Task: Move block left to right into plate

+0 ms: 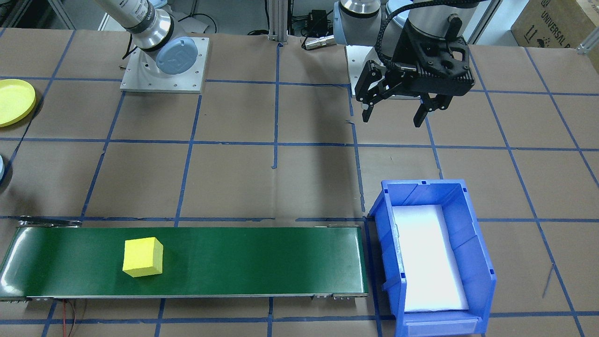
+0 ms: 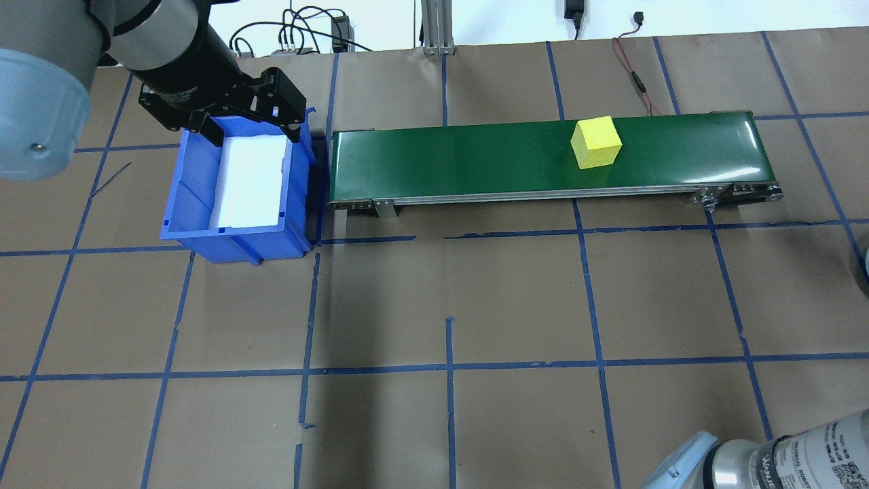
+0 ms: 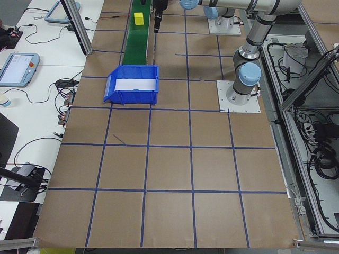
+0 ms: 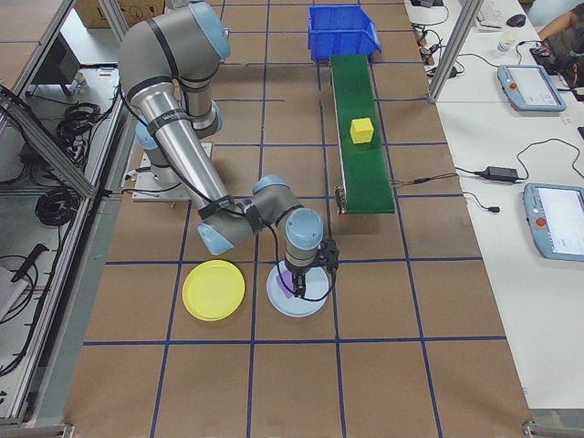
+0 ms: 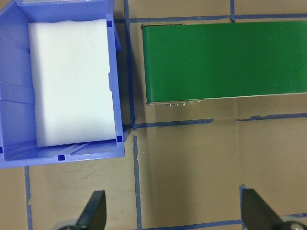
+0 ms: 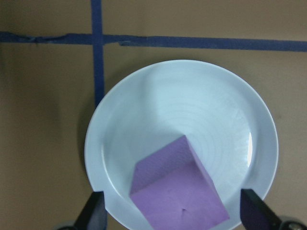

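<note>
A purple block point(image 6: 178, 189) lies tilted in the light blue plate point(image 6: 192, 105), seen from straight above in the right wrist view. My right gripper point(image 6: 177, 213) hangs over it, open, with its fingertips point(image 6: 96, 211) wide of the block on both sides. The exterior right view shows that gripper point(image 4: 306, 276) low over the same plate point(image 4: 308, 306). A yellow block point(image 1: 142, 257) sits on the green conveyor belt point(image 1: 257, 262). My left gripper point(image 1: 395, 114) hovers open and empty above the table behind the blue bin point(image 1: 472, 234).
The blue bin point(image 2: 190, 183) holds a white foam pad and stands at the belt's end. A yellow plate point(image 4: 213, 289) lies beside the light blue one. Cables and the arm bases line the table's far edges.
</note>
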Motion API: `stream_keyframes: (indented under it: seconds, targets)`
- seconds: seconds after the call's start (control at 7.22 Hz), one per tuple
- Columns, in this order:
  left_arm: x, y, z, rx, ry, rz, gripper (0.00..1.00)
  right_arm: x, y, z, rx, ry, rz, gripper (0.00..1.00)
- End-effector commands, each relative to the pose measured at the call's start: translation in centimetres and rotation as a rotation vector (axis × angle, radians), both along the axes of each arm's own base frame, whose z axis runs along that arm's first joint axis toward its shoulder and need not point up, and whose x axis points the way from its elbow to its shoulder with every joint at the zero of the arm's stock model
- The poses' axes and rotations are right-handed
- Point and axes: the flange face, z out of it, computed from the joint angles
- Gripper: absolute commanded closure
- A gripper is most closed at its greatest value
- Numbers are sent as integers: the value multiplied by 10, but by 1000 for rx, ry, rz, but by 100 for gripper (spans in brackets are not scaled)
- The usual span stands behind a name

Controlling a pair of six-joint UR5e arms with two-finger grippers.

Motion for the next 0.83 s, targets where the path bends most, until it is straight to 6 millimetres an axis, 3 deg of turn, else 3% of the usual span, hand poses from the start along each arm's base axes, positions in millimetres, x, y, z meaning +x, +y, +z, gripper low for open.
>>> stream_keyframes:
  seconds: [0.0,0.28,0.69]
  targets:
    - [0,0,-1,3,-1,1,0,115,-68,51,-33,12,-9,0]
    - [0,1,-1,2,-1,-1,0,186,-127,61,-123,-104,-87,0]
    - [0,1,0,0,-1,-1,0,283,-159,48,-90,-208,-13,0]
